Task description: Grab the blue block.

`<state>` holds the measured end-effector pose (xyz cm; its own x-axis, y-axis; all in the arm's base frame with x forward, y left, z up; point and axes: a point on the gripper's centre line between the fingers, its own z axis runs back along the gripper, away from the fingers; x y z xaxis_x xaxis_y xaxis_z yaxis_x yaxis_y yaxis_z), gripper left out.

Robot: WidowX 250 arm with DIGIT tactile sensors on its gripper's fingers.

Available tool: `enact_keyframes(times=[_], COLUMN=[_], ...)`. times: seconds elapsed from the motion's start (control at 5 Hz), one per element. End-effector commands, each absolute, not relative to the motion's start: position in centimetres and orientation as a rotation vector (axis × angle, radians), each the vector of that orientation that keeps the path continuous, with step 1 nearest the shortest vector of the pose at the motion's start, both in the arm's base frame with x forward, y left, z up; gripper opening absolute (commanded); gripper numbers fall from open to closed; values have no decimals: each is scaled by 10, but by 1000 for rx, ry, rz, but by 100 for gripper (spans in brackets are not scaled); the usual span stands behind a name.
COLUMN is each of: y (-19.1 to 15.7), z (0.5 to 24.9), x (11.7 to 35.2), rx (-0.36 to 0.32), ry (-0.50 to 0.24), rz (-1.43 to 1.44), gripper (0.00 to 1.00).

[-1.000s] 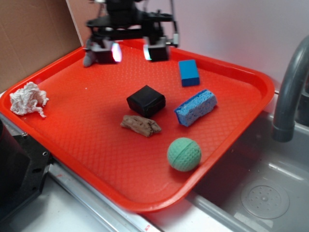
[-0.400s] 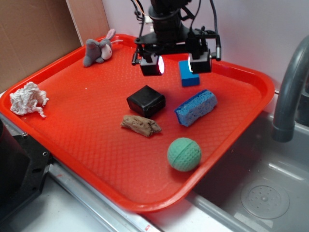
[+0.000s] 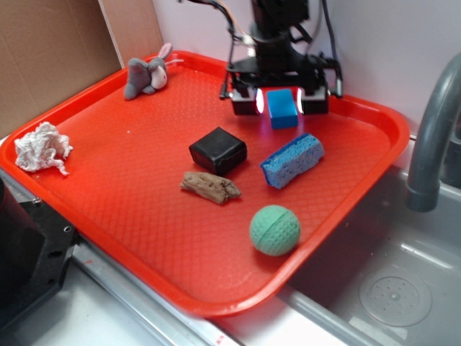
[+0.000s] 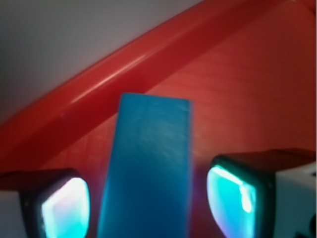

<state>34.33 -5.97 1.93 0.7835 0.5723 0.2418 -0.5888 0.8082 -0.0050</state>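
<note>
The blue block (image 3: 282, 108) lies on the red tray (image 3: 130, 180) near its back rim. My gripper (image 3: 280, 101) is down around it, open, with one finger on each side. In the wrist view the blue block (image 4: 148, 168) runs lengthwise between my two glowing pads (image 4: 230, 196), with a gap of tray showing on both sides, wider on the right. The jaws do not touch the block.
A black cube (image 3: 217, 150), a lighter blue sponge (image 3: 292, 160), a brown lump (image 3: 210, 187) and a green ball (image 3: 274, 230) sit on the tray in front of the block. A grey plush toy (image 3: 146, 73) and a crumpled white tissue (image 3: 43, 147) lie left. A sink and faucet (image 3: 431, 137) stand right.
My gripper has travelled right from the tray's back left corner and come down over the blue block, which now sits between its fingers. The block has not moved.
</note>
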Motion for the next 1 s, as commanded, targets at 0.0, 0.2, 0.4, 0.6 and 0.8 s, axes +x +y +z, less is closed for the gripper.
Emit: enact_keyframes(times=[0.0,0.2,0.4,0.6,0.8], y=[-33,0,30,49,49], z=[69,117,154,164,176], x=[317,273,250,245,230], rx=[33,-86,-112,-159,-82], ry=[-173,-102,-117,-143,-173], rz=[624,524,489,400,379], gripper=[0,0,0,0,0])
